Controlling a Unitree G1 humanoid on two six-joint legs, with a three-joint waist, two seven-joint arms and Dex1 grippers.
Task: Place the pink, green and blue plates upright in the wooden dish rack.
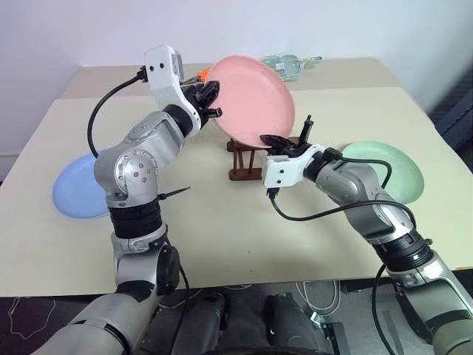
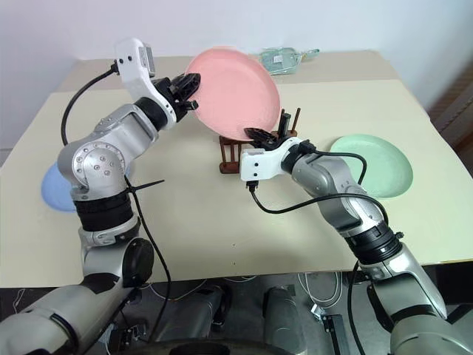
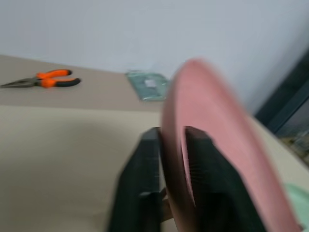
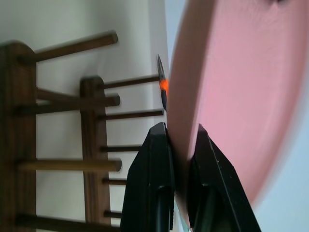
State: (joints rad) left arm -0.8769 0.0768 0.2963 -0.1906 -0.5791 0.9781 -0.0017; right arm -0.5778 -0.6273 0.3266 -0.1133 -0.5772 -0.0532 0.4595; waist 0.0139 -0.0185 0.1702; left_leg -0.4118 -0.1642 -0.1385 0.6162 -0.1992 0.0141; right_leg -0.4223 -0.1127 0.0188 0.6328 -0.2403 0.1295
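The beige table [image 1: 222, 244] is seen with the blue plate [image 1: 74, 194] lying flat near its left edge, partly hidden behind the left arm, and the green plate [image 1: 392, 171] lying flat toward the right edge. Between them, further back, the wooden dish rack [image 1: 245, 159] stands with no plate seated between its pegs. The pink plate [image 1: 251, 100] is held tilted in the air just above and behind the rack, gripped at two points of its rim. The right gripper [image 1: 272, 140] is clenched on the plate's lower edge, close to the rack's pegs, as the right wrist view confirms. The left gripper [image 1: 213, 100] has a finger on each side of the plate's upper-left rim; whether it presses the rim or stands slightly slack cannot be told. At the table's far edge, orange-handled pliers [image 3: 46, 79] and a small clear packet [image 1: 290, 65] are lying
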